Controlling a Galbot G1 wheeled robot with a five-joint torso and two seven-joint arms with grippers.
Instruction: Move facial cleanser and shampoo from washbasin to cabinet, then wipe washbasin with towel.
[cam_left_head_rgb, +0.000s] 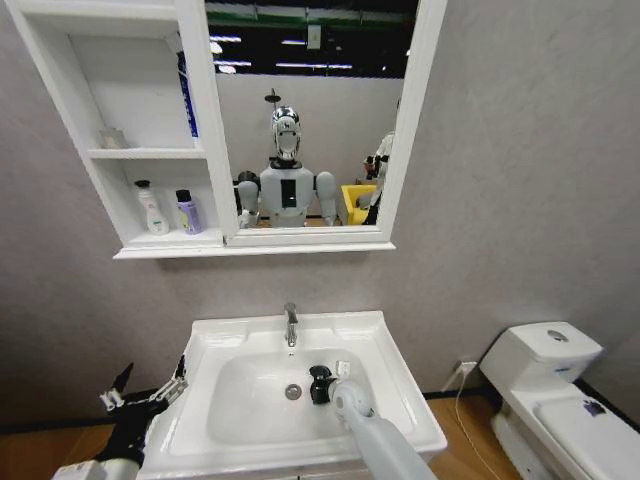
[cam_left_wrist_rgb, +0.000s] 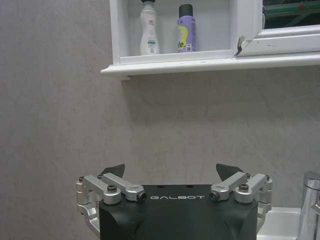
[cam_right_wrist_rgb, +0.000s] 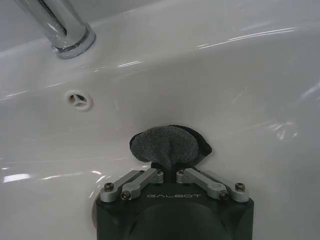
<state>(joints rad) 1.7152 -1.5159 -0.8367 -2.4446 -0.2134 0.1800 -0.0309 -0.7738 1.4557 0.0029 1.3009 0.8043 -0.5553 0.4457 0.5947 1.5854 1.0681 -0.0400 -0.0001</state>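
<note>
Right gripper (cam_right_wrist_rgb: 168, 172) is pinched onto the towel (cam_right_wrist_rgb: 165, 145), pressing it into the basin (cam_left_head_rgb: 240, 415) lower centre; drain (cam_left_head_rgb: 293, 391) sits just left. Left gripper (cam_left_head_rgb: 140, 390) idles wide open, empty, lower left.

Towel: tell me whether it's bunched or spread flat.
Bunched: the towel is a wad in the right gripper, against the washbasin floor.

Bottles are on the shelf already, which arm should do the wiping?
Right. The right gripper is shut on the towel, pressed inside the washbasin bowl. The left gripper is open, beside the basin, holding nothing.
</note>
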